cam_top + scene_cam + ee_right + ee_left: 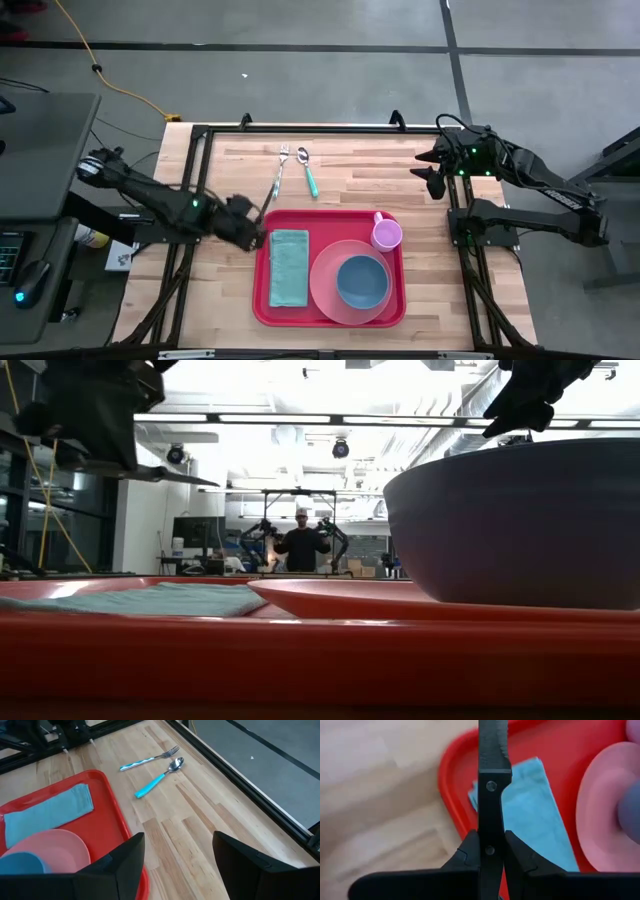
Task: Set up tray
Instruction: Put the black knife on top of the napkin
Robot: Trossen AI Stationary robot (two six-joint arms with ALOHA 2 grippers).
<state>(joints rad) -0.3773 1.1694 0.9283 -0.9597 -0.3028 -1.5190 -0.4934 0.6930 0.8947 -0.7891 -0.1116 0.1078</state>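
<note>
The red tray (262, 300) lies at the table's near middle. It holds a folded teal napkin (289, 267), a pink plate (322, 292) with a blue bowl (361, 281) on it, and a pink cup (387, 234). My left gripper (246, 226) is at the tray's far left corner, shut on a knife (491, 780) with a black handle and a serrated blade. The blade reaches over the bare wood toward the fork. My right gripper (432, 172) is open and empty at the table's far right. My left gripper pinches the knife's black handle (491, 832) between its two fingers (468, 854), by its narrow edges. The knife lies crosswise to the fingers, blade (493, 745) forward. It is lifted clear above the tray, about level in the low view (176, 477).
A fork (279, 172) and a spoon (308, 172) with teal handles lie on the bare wood beyond the tray. A black frame edges the table. A person stands in the room far behind (302, 545).
</note>
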